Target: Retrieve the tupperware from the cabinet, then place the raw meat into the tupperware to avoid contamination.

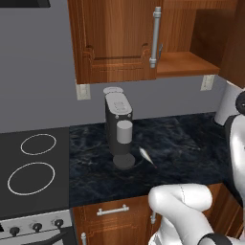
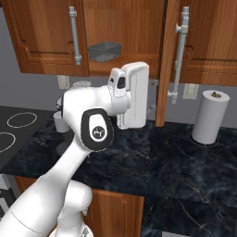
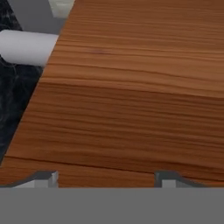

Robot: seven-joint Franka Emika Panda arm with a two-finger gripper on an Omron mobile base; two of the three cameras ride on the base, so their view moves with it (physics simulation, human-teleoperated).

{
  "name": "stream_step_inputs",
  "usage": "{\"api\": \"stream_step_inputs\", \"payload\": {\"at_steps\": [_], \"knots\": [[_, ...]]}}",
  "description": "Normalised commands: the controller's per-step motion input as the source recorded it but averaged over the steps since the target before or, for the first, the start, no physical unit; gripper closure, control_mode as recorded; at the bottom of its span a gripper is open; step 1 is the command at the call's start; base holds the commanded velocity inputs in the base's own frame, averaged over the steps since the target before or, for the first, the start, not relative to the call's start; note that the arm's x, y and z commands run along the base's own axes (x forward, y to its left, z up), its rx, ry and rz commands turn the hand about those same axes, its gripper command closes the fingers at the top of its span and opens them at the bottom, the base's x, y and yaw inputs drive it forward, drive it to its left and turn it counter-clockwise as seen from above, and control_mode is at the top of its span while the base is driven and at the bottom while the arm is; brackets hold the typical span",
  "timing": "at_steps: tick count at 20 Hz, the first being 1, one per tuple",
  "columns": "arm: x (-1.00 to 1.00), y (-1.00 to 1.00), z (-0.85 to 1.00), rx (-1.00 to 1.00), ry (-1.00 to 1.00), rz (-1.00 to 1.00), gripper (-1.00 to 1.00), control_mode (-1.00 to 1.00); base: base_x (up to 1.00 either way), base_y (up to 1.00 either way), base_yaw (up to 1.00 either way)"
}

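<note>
Tupperware [image 2: 104,51] sits on the open cabinet [image 2: 46,37] shelf; fingers [image 3: 41,178] spread, empty.

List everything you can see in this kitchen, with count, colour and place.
cabinets: several, reddish-brown, on the wall and under the counter, one open
tupperware: one, grey, on the cabinet shelf
raw meat: one, pale, on the counter by the coffee machine
coffee machine: one, dark grey, on the counter
paper towel roll: one, white, upright at counter right
stove: one, black, left of the counter
counter: one, dark marble
hand: one, open, close against brown wood
</note>
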Motion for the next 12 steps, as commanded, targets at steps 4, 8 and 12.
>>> {"api": "stream_step_inputs", "payload": {"at_steps": [4,8,12], "knots": [[-0.3,0.45,-0.13,0.02,-0.11,0.08,-1.0,-1.0,0.0,0.0,0.0],[-0.35,0.52,-0.05,0.09,-0.1,0.09,-1.0,-1.0,0.0,0.0,0.0],[-0.34,0.5,0.0,0.13,-0.06,0.09,-1.0,-1.0,0.0,0.0,0.0]]}}
